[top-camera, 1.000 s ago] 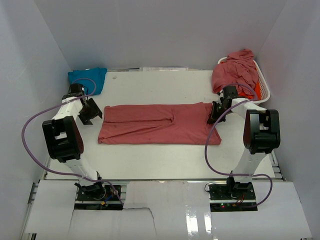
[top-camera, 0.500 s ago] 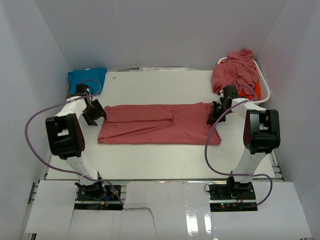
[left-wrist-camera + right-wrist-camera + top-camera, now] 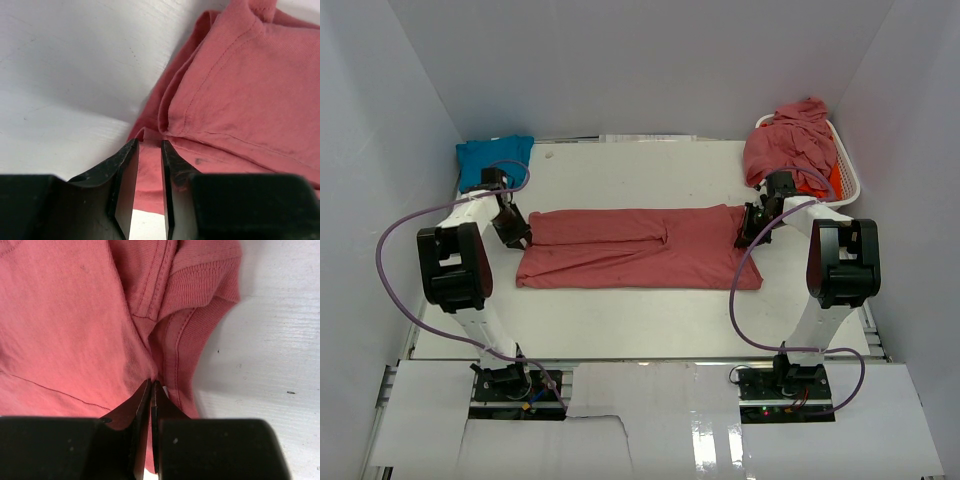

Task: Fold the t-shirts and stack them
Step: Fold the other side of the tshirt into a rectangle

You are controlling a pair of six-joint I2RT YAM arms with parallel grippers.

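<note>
A dusty rose-red t-shirt [image 3: 640, 248] lies flat across the middle of the table, folded lengthwise. My left gripper [image 3: 516, 236] is at its left end. In the left wrist view the jaws [image 3: 149, 145] stand a narrow gap apart, straddling a corner of the shirt's hem [image 3: 240, 90]. My right gripper [image 3: 748, 232] is at the shirt's right end. Its jaws [image 3: 151, 383] are shut on the cloth [image 3: 65, 325] beside the ribbed collar [image 3: 210, 285]. A turquoise t-shirt [image 3: 495, 158] lies at the back left.
A white slatted basket [image 3: 848, 175] stands at the back right. A heap of rose-red shirts [image 3: 790, 145] spills over it, with an orange one [image 3: 834, 178] showing underneath. White walls close in the table on three sides.
My left gripper has moved right and slightly back onto the shirt's left end, and its jaws have narrowed. The right gripper and the shirt have not moved.
</note>
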